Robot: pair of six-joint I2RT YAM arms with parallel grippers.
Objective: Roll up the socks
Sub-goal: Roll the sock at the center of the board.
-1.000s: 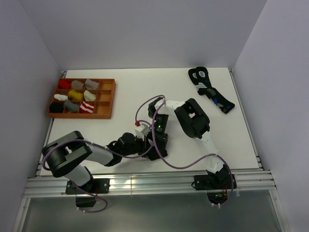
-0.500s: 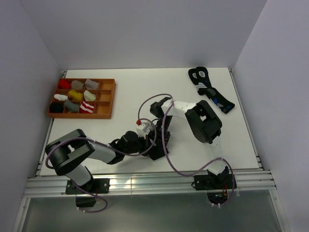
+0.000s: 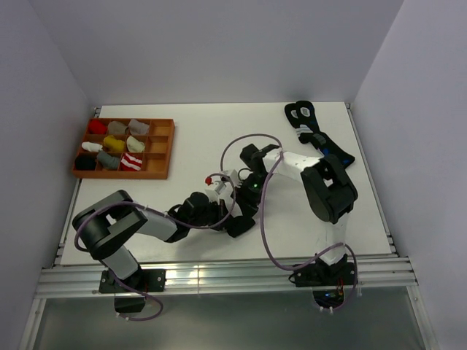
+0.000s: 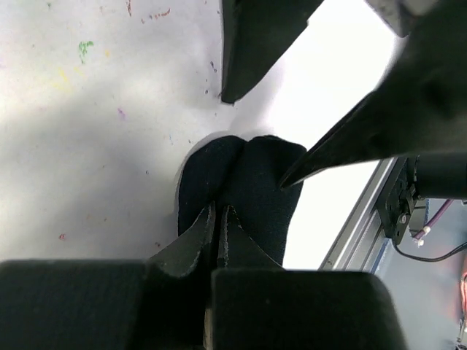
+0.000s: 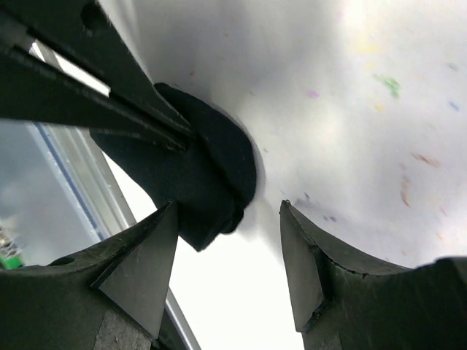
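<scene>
Fingertips of the left gripper (image 4: 217, 211) are pressed together on the near edge of the black sock (image 4: 255, 189), pinching a fold of fabric between them. From that pinch the sock runs straight ahead of the fingers as a short, doubled-over lump. It is more a thick wad than a flat length, so its long axis is hard to call, but what length there is points away from the left fingertips.

It lies on the white table (image 4: 87, 109), close to the metal rail (image 4: 357, 226) at the near edge.

The right gripper (image 5: 228, 208) is spread wide, with one finger on each side of the far end of the same sock. In its own view the wad sits just beyond and between the two tips. It is near them, but I cannot tell whether either tip touches the fabric. The two grippers therefore face each other across the sock. The left one holds it and the right one stands just over it, holding nothing.

My reading is that the roll is partly made and any coming move depends on that facing line. The left arm has the anchor. If the right fingers close, they would have to come in across the wad, not along it, or the fold could slip loose.

Further out, the striped sock (image 3: 132, 161) sits bundled in a bottom-row compartment of the brown tray (image 3: 162, 149), well apart from both arms.
</scene>
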